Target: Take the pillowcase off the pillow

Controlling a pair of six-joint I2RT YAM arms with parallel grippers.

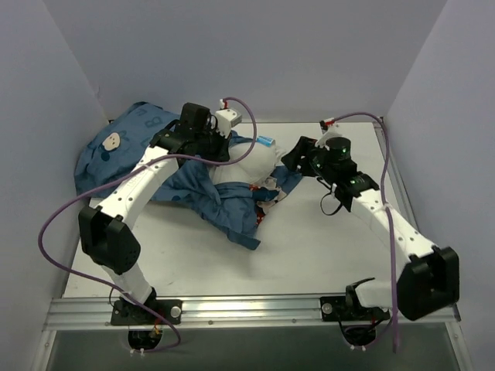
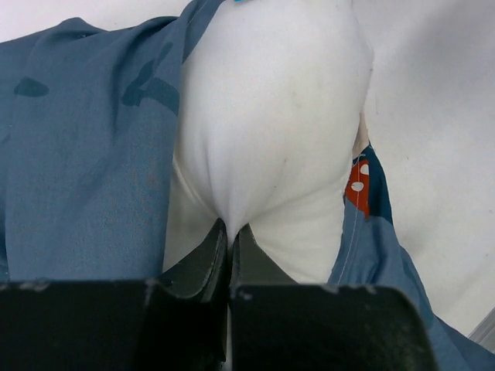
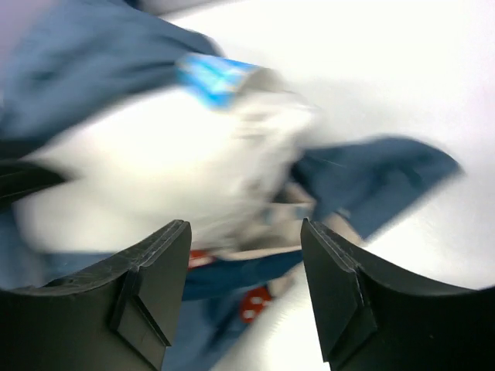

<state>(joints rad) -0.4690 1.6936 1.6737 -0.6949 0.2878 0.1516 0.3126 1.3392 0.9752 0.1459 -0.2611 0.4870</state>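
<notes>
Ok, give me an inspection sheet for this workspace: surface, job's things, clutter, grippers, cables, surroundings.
Surface: flat white table, no spills seen.
Job's things: crumpled blue printed fabric pillowcase at left rear; plump white pillow partly out of it.
Clutter: nothing seen.
Grippers: left gripper jaws shut on pillow; right gripper jaws open, empty.
Cables: purple cables loop off both arms.
Surroundings: plain pale walls on three sides.

The blue pillowcase (image 1: 197,197) lies crumpled over the left half of the white table (image 1: 325,247), bunched against the left wall; the white pillow (image 1: 255,164) pokes out at the centre; the left gripper (image 1: 226,148) sits on the pillow's far-left side; the right gripper (image 1: 294,158) is just right of it.
</notes>
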